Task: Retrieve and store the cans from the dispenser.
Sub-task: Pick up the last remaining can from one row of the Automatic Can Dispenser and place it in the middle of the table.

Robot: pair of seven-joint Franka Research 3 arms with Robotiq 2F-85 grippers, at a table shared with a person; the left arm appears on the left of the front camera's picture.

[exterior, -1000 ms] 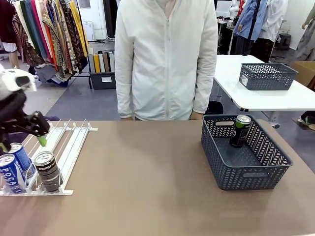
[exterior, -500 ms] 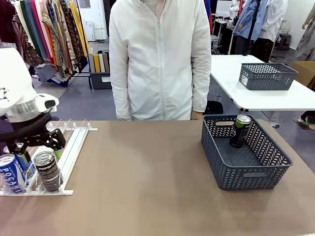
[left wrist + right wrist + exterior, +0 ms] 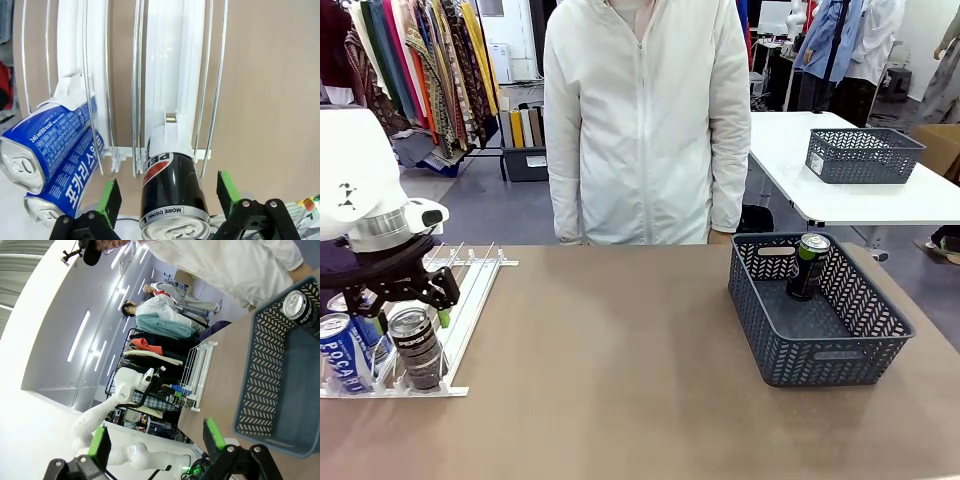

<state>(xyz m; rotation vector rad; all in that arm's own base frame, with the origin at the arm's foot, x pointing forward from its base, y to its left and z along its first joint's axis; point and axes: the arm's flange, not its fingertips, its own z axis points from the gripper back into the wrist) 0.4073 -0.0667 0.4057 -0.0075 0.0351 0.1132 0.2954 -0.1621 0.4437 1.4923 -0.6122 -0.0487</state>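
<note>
Left pincer [image 3: 167,191] straddles black can [image 3: 172,180], Pocari cans [image 3: 50,145] just beside.

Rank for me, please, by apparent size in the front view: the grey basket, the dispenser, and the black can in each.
1. The grey basket and the dispenser: about alike; the dispenser is partly hidden, so unranked.
2. The black can in the dispenser, nearer the camera.
3. The black can in the basket.

Gleamed glossy metal on cans [image 3: 172,200], shiny wire and smooth white plastic on dispenser [image 3: 172,75], matt tabletop [image 3: 620,350], grey plastic basket [image 3: 820,358].
</note>
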